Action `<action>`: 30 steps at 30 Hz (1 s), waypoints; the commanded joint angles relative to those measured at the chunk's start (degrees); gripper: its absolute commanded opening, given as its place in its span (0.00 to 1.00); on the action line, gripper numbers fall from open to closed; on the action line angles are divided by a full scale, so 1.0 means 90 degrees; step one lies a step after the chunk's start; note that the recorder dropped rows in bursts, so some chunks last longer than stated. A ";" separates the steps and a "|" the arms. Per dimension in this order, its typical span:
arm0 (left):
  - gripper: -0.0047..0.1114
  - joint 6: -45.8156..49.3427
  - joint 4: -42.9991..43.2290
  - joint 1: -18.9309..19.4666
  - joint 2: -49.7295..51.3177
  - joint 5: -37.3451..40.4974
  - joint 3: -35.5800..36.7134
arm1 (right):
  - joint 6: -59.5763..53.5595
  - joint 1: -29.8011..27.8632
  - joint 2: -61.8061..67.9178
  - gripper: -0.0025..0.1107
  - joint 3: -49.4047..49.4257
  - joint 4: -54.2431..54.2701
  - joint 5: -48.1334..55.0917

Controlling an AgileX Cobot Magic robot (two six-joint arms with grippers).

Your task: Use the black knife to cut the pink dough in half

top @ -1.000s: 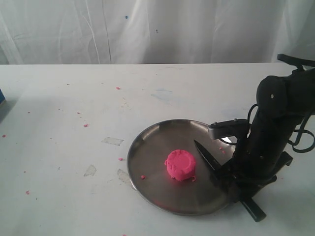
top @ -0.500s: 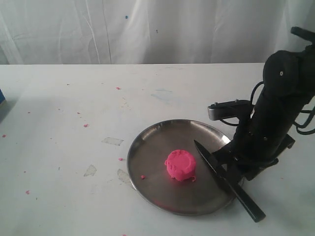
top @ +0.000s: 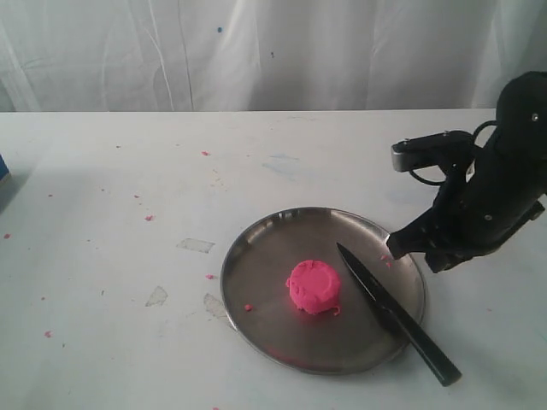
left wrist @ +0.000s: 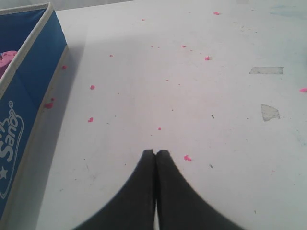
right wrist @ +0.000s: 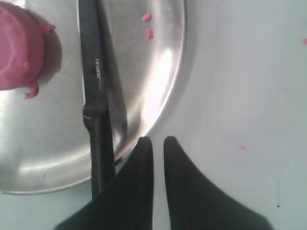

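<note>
One uncut pink dough (top: 313, 287) on plate (top: 265, 248), black knife (top: 395, 313) alongside; right gripper (right wrist: 157, 140) nearly closed, empty; left gripper (left wrist: 155, 151) clenched.

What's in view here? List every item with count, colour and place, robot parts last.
pink dough: one, bright pink, middle of the plate, uncut
black knife: one, black, blade on the plate right of the dough, not touching it, handle past the rim
steel plate: one, silver, table, right of centre
crumbs: many, pink, scattered on the table, a few on the plate
tape scraps: three, pale, left of the plate
blue box: one, blue, table's left edge
table: one, white
curtain: one, white, behind the table
right gripper: one, black, over the plate's right rim, jaws almost together, empty
left gripper: one, black, shut, near the box
</note>
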 commanded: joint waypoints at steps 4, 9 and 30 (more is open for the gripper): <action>0.04 0.0000 -0.0001 0.0022 -0.0031 -0.0036 0.0000 | 0.0130 -0.0557 -0.0063 0.02 0.0394 0.0112 -0.0775; 0.04 0.0000 -0.0001 0.0022 -0.0031 -0.0036 0.0000 | 0.0130 -0.1486 0.0040 0.02 0.0748 0.0523 -0.1223; 0.04 0.0000 -0.0001 0.0022 -0.0031 -0.0036 0.0000 | -0.6240 -0.3666 0.0562 0.02 0.1517 0.6150 0.1979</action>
